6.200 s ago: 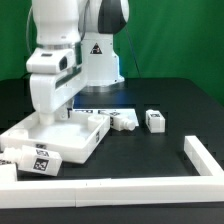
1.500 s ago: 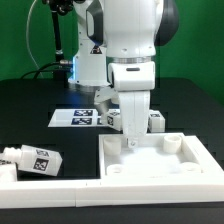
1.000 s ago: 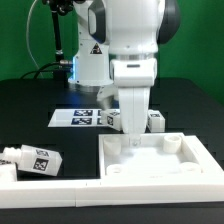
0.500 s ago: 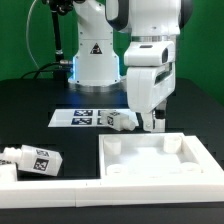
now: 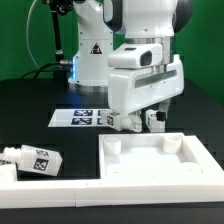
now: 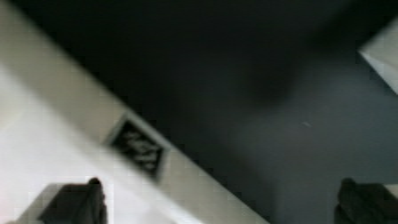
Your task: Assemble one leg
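Observation:
The white tray-like tabletop point(image 5: 150, 165) lies at the front right with round sockets in its corners. Two small white tagged legs point(image 5: 124, 121) point(image 5: 157, 120) lie just behind it, beside the marker board point(image 5: 82, 117). My gripper point(image 5: 145, 122) points almost straight down just above and between these legs, behind the tabletop's back rim, and partly hides them. In the wrist view my gripper point(image 6: 221, 202) is open and empty, its dark fingertips point(image 6: 71, 202) far apart. A blurred white surface with a tag point(image 6: 139, 150) lies under it; I cannot tell which part it is.
A longer white tagged piece with a rounded end point(image 5: 32, 160) lies at the front left. A white L-shaped fence point(image 5: 40, 189) runs along the table's front edge. The robot's base point(image 5: 95, 55) stands at the back.
The tabletop went from the front left to the front right. My gripper let go of its back rim, rose, moved toward the exterior view's right and turned about its upright axis over the legs.

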### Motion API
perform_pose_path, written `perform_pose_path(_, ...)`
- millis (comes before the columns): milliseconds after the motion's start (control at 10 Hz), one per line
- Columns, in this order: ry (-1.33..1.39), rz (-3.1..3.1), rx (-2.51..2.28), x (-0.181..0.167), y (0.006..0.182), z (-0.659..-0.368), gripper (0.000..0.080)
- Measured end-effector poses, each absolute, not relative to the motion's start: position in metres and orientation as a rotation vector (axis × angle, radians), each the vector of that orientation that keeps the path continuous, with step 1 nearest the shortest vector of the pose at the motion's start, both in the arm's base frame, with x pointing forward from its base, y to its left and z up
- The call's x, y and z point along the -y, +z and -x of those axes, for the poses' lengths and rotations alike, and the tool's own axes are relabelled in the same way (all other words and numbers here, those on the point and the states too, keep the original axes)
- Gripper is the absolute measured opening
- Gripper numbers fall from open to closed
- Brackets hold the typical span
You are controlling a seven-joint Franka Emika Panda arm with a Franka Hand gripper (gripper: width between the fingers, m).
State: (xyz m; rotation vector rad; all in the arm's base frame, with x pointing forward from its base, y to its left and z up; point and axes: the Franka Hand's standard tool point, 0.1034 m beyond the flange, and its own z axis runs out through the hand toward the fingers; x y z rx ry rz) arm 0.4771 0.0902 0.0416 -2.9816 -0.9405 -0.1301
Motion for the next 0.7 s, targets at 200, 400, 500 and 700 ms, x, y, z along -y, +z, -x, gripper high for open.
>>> perform_pose_path(200, -0.034, 3.073, 0.528, -0.102, 0.047, -0.468, 0.0649)
perform_pose_path(400, 0.024, 3.09, 0.166, -0.108, 0.048, -0.469, 0.0649)
perform_pose_path(500, 0.022, 3.089, 0.17, -0.109, 0.047, -0.469, 0.0649)
perform_pose_path(700, 0.022, 3.088, 0.175, -0.109, 0.047, -0.469, 0.0649)
